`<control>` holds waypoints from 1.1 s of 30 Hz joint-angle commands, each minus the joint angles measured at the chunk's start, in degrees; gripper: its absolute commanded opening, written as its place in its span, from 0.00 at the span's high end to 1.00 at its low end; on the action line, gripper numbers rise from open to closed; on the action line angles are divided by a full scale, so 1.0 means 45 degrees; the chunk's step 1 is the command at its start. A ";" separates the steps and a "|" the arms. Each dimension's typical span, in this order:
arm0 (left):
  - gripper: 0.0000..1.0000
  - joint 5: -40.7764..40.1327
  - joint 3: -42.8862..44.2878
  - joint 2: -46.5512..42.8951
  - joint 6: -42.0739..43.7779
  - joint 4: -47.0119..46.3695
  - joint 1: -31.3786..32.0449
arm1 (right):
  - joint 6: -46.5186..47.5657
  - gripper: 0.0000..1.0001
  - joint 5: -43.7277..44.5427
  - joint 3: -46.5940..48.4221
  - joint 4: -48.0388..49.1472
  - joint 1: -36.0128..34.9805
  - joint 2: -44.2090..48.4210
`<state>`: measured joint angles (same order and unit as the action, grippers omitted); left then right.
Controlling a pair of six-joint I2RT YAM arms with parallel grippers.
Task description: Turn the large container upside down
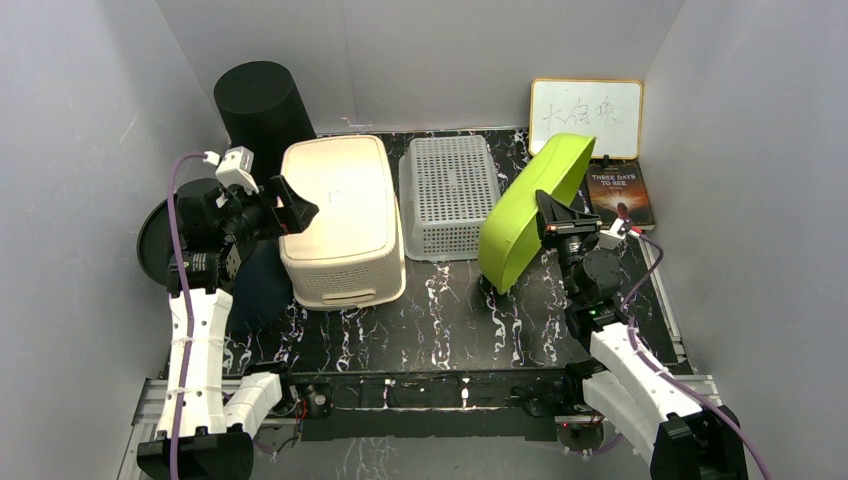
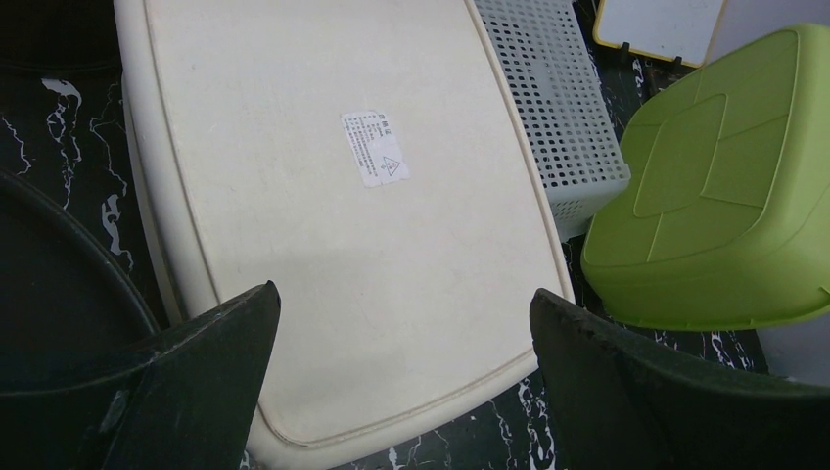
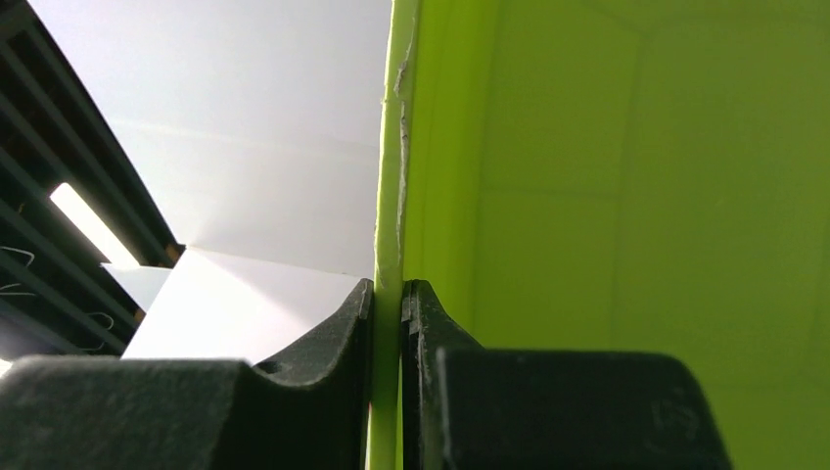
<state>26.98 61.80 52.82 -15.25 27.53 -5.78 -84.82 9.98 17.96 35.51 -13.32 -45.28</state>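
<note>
1. Book [image 1: 620,192] at far right, cover reads "THREE DAYS TO SEE". Whiteboard [image 1: 586,117] behind it with handwritten characters, not legible.
2. Sticker [image 2: 375,147] on cream container [image 1: 340,215], fine print plus triangle symbol, too small to read.
3. Green container [image 1: 520,210] at right-centre of table [image 1: 450,320], up on one long edge and tilted. Underside faces left toward white basket [image 1: 452,195], opening faces right. Long axis runs near-left to far-right.
4. Right gripper [image 3: 389,294] pinched narrow on green container rim, one finger each side.
5. Cream container bottom-up, flat base on top, long axis near to far, just beside white basket.
6. Left gripper [image 2: 402,294] spread wide over cream container's left edge, holding nothing.
7. Black cylinder [image 1: 262,100] at far left.
</note>
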 commanded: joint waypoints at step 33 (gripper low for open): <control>0.02 0.0464 -0.0809 -0.0539 -0.0304 -0.0354 0.0033 | 0.0428 0.64 0.3737 0.2370 -1.6598 0.0094 0.6647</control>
<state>27.55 59.83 51.05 -15.70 26.04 -5.76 -86.37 23.70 24.32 -31.55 -12.97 -13.96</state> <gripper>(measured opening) 0.983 0.365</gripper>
